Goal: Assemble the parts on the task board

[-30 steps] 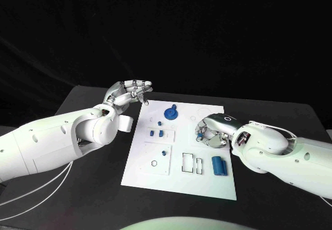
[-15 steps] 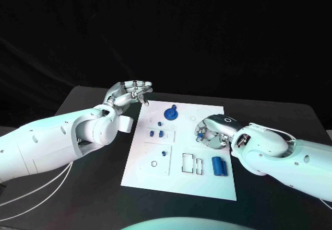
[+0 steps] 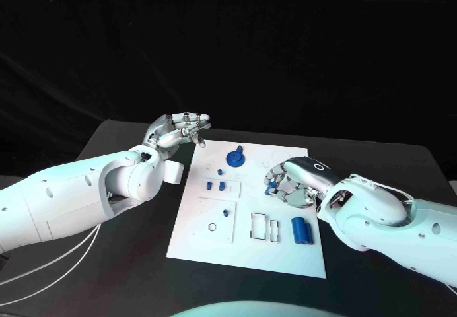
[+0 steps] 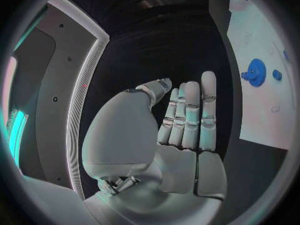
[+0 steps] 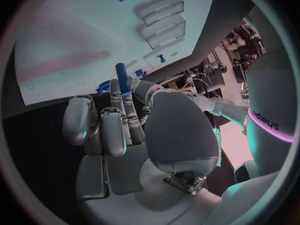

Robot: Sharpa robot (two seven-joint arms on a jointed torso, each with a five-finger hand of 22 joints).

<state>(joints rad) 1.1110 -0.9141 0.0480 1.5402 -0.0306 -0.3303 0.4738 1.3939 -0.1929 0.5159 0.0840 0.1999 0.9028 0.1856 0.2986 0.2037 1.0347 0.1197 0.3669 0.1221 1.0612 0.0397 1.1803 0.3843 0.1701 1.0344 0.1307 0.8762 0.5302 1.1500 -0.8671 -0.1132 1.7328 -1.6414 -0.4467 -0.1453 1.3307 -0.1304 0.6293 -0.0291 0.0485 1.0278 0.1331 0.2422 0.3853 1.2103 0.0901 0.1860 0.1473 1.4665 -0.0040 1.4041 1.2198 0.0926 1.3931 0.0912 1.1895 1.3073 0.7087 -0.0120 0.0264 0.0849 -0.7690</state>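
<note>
The right hand hovers over the right side of the task board, pinching a small blue peg in its fingertips. The left hand waits released, holding nothing, beside the board's far left corner. Next, I reckon, the peg must be lined up and seated in its hole.

The black table carries the white task board lying flat at its middle, reaching from near the table's far edge toward the near one, with dark tabletop on both sides.
</note>
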